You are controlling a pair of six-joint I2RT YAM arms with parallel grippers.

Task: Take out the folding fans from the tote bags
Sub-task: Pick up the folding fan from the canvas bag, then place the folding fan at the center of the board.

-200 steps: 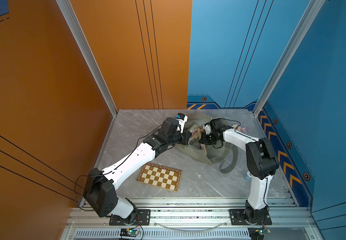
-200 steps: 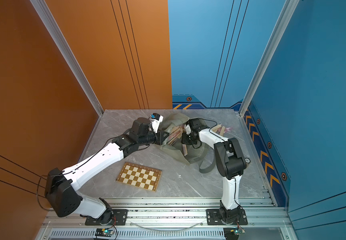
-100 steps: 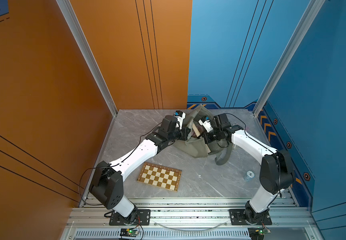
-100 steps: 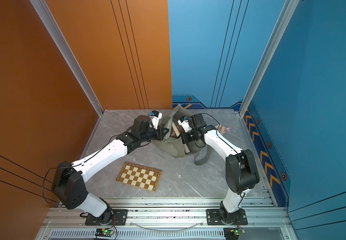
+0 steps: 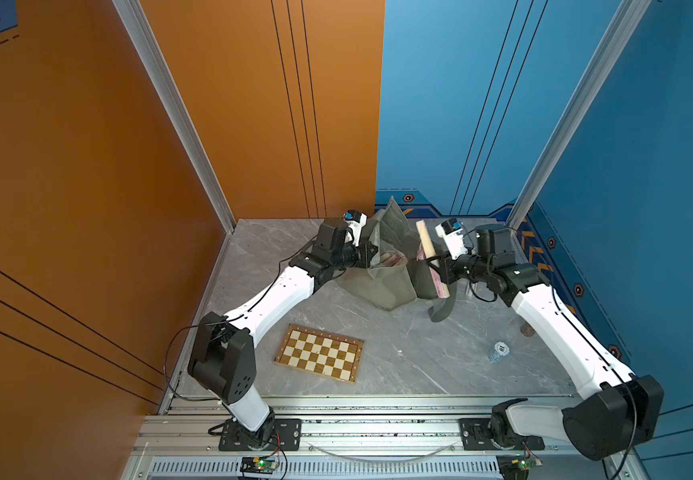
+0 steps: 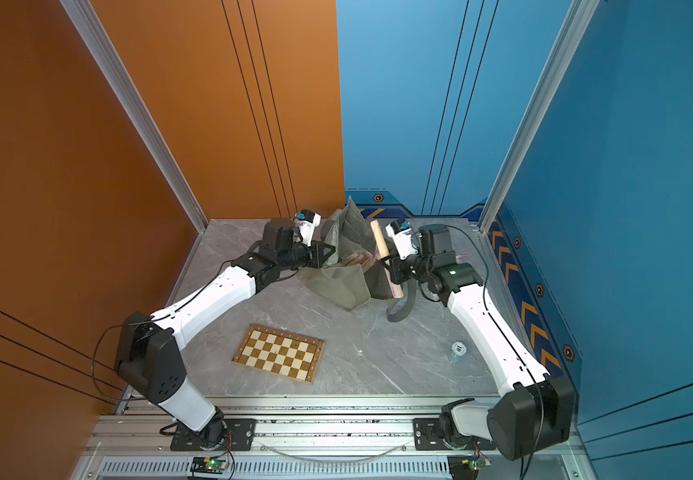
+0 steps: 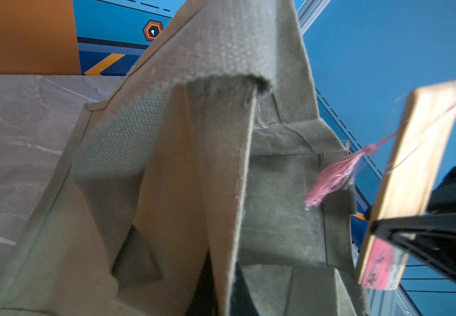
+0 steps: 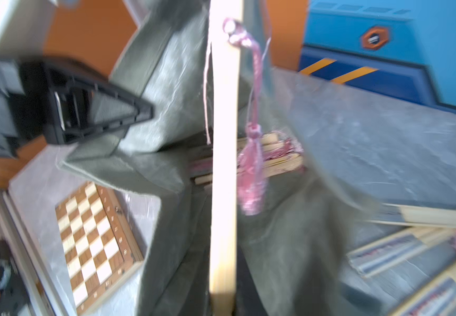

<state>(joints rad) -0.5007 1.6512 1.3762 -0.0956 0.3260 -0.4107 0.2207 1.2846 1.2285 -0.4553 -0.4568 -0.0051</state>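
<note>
Right pincer (image 5: 435, 266) clenched on middle of one fan (image 5: 424, 239), long axis near upright, tassel end up, just beside tote bag (image 5: 386, 286) mouth. Left pincer (image 5: 371, 253) clamped on bag rim. More fans (image 5: 392, 259) bundled inside, between both pincers. I judge right arm nearer; set-down on bench (image 5: 398, 340) first.

Bright, even light, soft shadows; top views sharp, right wrist view smeared with motion blur, left mostly sharp.
</note>
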